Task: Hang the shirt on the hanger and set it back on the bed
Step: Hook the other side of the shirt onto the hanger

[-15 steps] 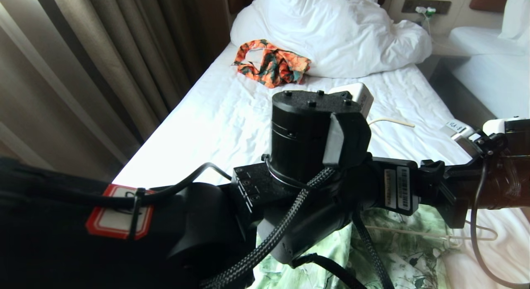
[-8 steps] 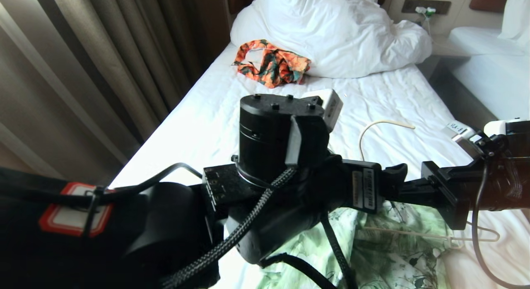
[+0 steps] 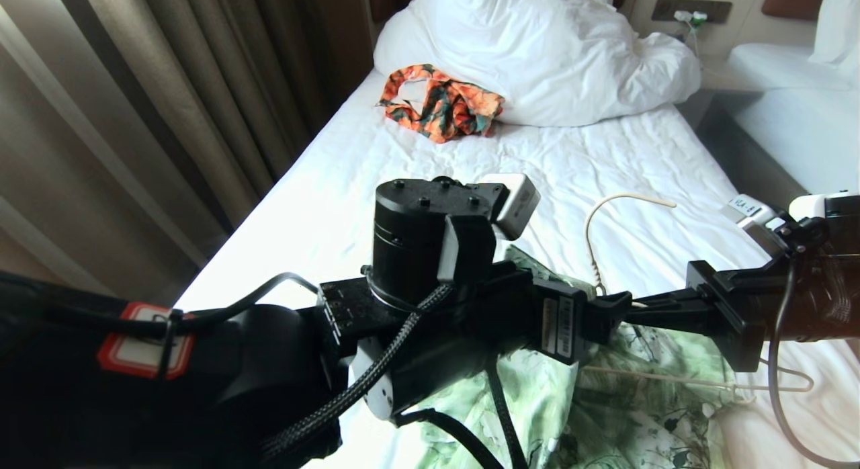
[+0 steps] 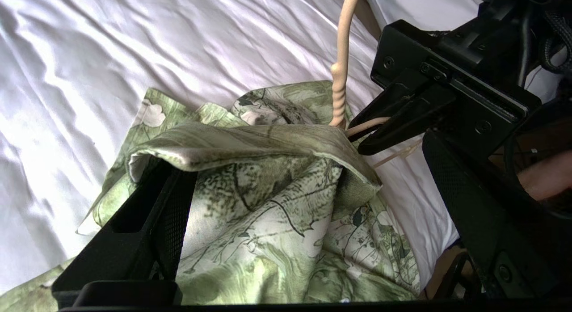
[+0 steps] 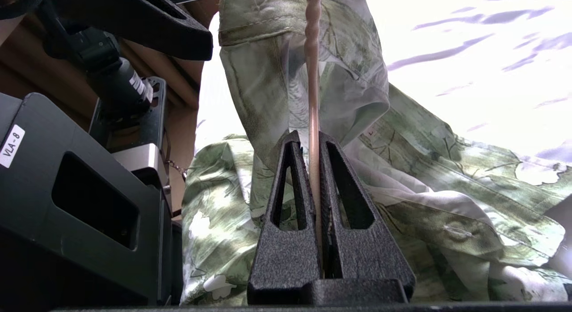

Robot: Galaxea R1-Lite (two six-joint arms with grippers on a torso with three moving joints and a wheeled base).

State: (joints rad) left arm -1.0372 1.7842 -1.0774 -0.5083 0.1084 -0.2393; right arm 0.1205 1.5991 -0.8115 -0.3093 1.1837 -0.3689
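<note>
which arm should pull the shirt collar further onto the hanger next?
Left. Its end effector is open with shirt fabric between its fingers, beside the collar. The right end effector is shut on the hanger wire, holding it steady.

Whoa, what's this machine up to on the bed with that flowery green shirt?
It is getting the green flower-print shirt onto a thin cream wire hanger. The right gripper is shut on the hanger just below its twisted neck, with the hook poking out above the collar. The left gripper is open, its fingers spread around the bunched collar fabric. Everything lies on the white-sheeted bed.
</note>
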